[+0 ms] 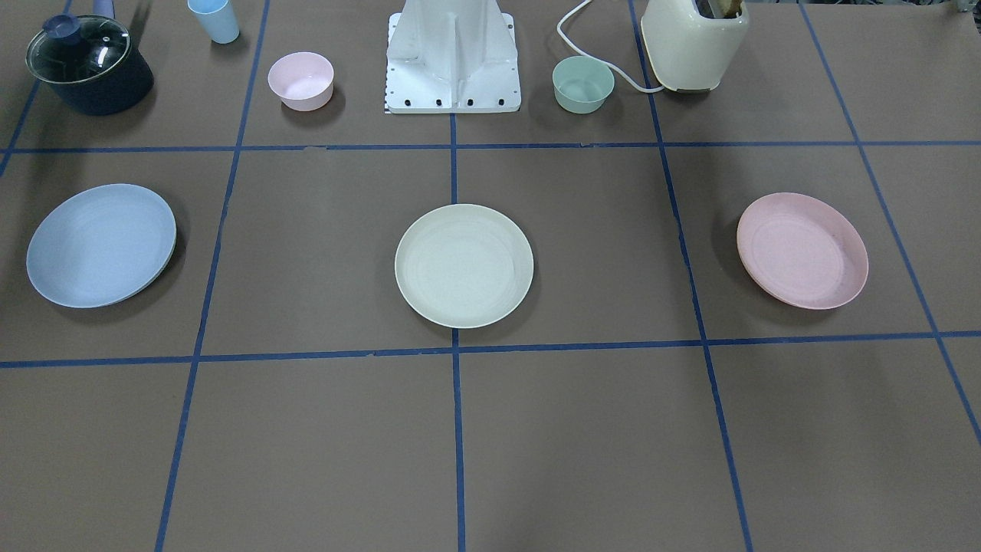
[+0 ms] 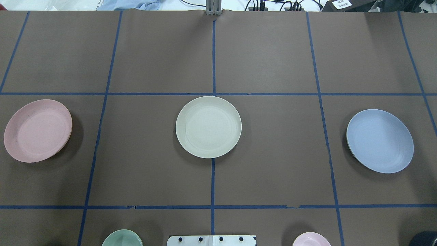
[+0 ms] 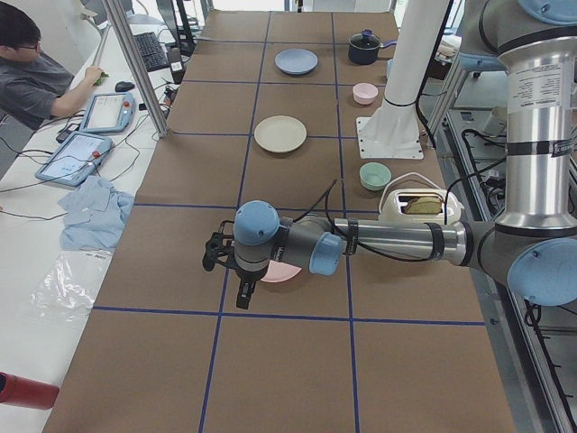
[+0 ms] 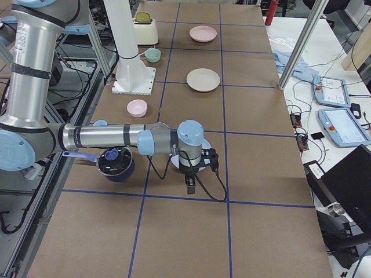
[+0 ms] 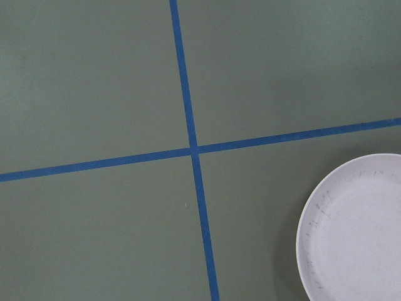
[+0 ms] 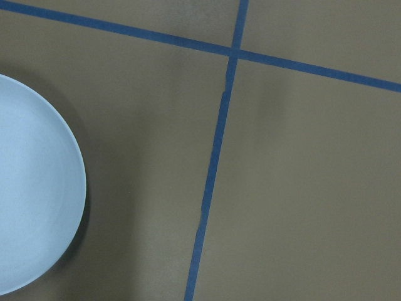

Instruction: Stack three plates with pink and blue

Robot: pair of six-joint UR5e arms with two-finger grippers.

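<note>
Three plates lie apart in a row on the brown table. The pink plate [image 2: 37, 130] is on my left, the cream-white plate [image 2: 208, 126] in the middle, and the light blue plate [image 2: 379, 140] on my right. My left gripper [image 3: 243, 296] hangs above the table next to the pink plate [image 3: 287, 271], which my arm partly hides. My right gripper [image 4: 190, 184] hangs next to the blue plate [image 4: 201, 168]. I cannot tell whether either is open or shut. The wrist views show only each plate's edge: pink plate [image 5: 357, 232], blue plate [image 6: 31, 188].
Near the robot base [image 1: 452, 61] stand a small pink bowl [image 1: 300, 80], a green bowl [image 1: 583, 83], a cream toaster [image 1: 693, 42], a dark lidded pot [image 1: 88, 65] and a blue cup [image 1: 214, 19]. An operator [image 3: 36, 77] sits beyond the far edge.
</note>
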